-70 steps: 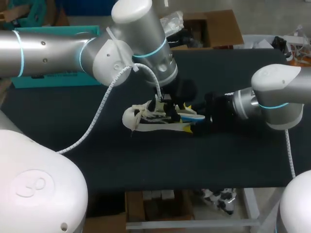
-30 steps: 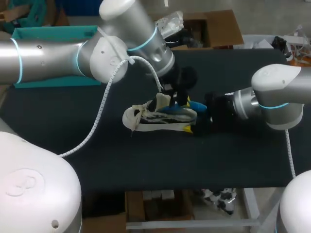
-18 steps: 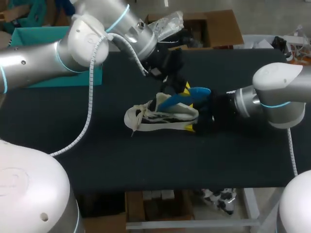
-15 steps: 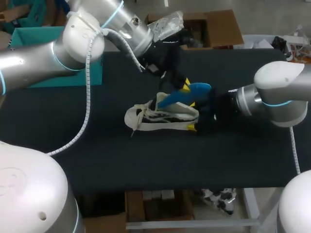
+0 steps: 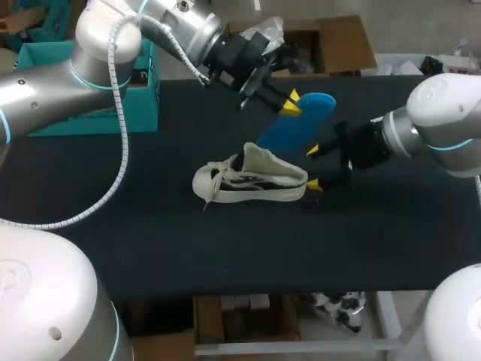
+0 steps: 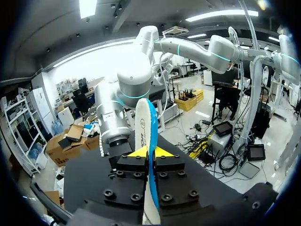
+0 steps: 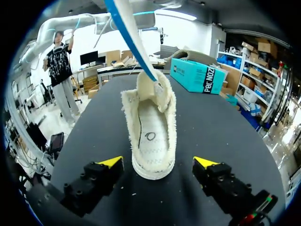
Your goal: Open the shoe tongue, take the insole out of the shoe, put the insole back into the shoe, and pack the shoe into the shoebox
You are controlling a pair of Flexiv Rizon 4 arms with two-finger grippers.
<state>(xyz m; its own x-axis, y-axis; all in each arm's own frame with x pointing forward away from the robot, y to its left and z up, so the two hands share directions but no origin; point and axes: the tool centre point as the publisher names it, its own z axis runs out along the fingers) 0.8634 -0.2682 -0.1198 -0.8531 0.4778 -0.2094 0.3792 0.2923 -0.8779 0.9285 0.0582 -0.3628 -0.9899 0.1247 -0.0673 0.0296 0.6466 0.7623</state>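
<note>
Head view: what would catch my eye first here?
A bright blue insole, pinched in the left gripper, slants up above the black table, its lower end at the opening of a cream shoe. The shoe sits mid-table, and the right gripper is open just behind its heel.

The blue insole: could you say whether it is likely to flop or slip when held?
Probably fairly stiff: the blue insole, pinched by the left gripper, runs nearly straight. It looks thin in the left wrist view, so it is likely light and bendable.
</note>
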